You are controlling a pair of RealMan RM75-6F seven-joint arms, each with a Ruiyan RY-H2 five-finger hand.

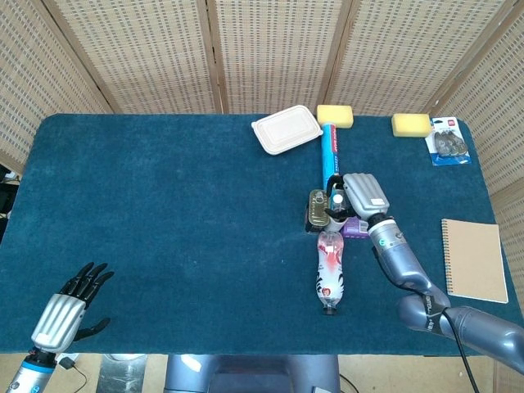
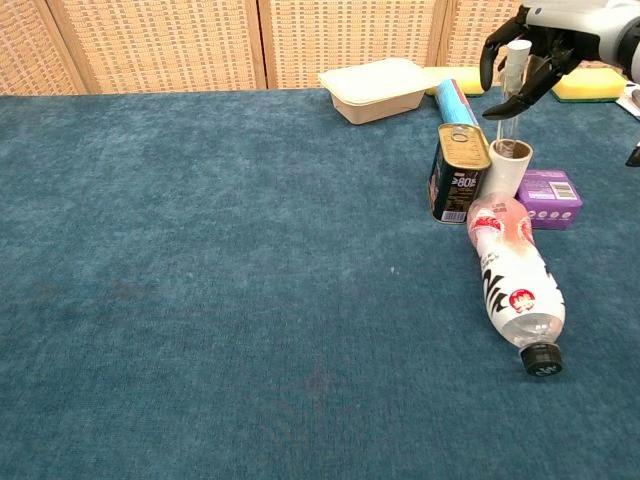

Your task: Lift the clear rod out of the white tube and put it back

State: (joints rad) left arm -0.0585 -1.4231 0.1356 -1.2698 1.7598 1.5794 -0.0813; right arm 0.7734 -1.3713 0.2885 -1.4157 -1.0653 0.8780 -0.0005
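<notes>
Chest view shows the right hand (image 2: pixel 530 45) pinching the clear rod (image 2: pixel 514 85) by its white-capped top, upright above the white tube (image 2: pixel 508 167); the rod's lower tip hangs about level with the tube's open brown mouth. Just beside the tube stands a closed tin can (image 2: pixel 458 172). Left hand (image 1: pixel 67 307) rests with fingers spread, holding nothing.

A gold rectangular tin can (image 2: pixel 459 173) stands just above a clear plastic bottle with a pink label (image 2: pixel 511 276) lying on its side, beside a small purple box (image 2: pixel 548 197). Farther back lie a white lidded food container (image 2: pixel 373 89), a blue cylindrical tube (image 1: pixel 330 152) and two yellow sponges (image 1: pixel 335 115). A tan spiral notebook (image 1: pixel 474 259) sits at the blue table's (image 2: pixel 200 280) right edge.
</notes>
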